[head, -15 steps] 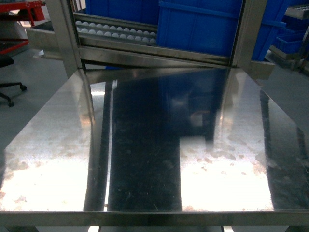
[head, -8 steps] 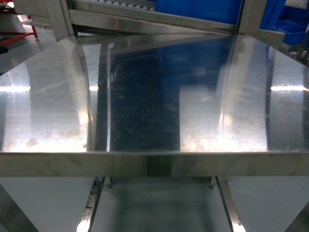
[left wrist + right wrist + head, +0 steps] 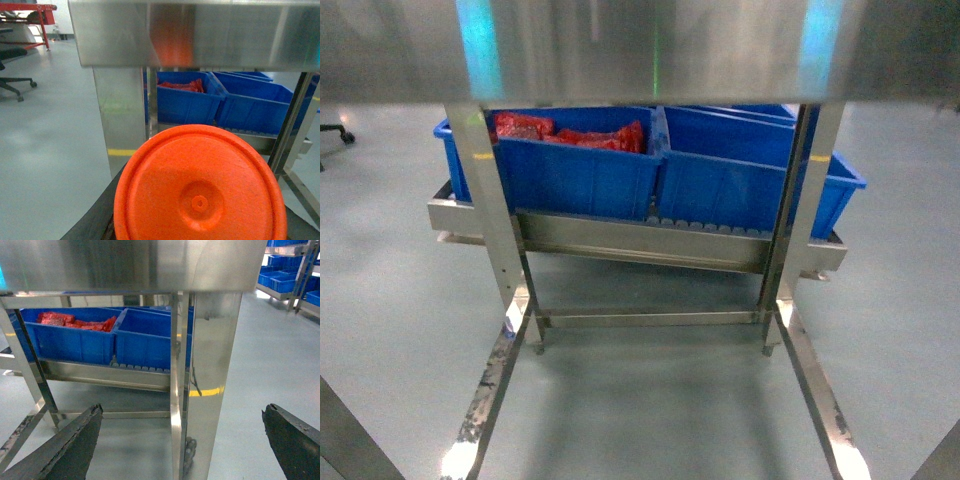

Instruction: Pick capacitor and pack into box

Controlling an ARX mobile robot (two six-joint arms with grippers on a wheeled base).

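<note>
An orange round thing (image 3: 200,190) with a small centre nub fills the lower left wrist view. It hangs off the floor between the dark fingers (image 3: 95,220) of my left gripper (image 3: 200,225), which is shut on it; the fingertips are hidden behind it. I cannot tell whether it is the capacitor. In the right wrist view my right gripper (image 3: 180,440) stands open, its two dark fingers (image 3: 75,440) wide apart and empty, just in front of a steel table leg (image 3: 210,390). The box is out of view. Neither gripper shows in the head view.
A steel table edge (image 3: 640,50) crosses the top of all views, with legs (image 3: 500,250) below. Behind, a low roller shelf (image 3: 640,240) carries blue bins (image 3: 720,180); the left bin (image 3: 570,170) holds red packets (image 3: 570,133). Grey floor lies all around.
The head view has dropped from the shiny table top to below its edge, so the legs, the floor and the low shelf of blue bins now show.
</note>
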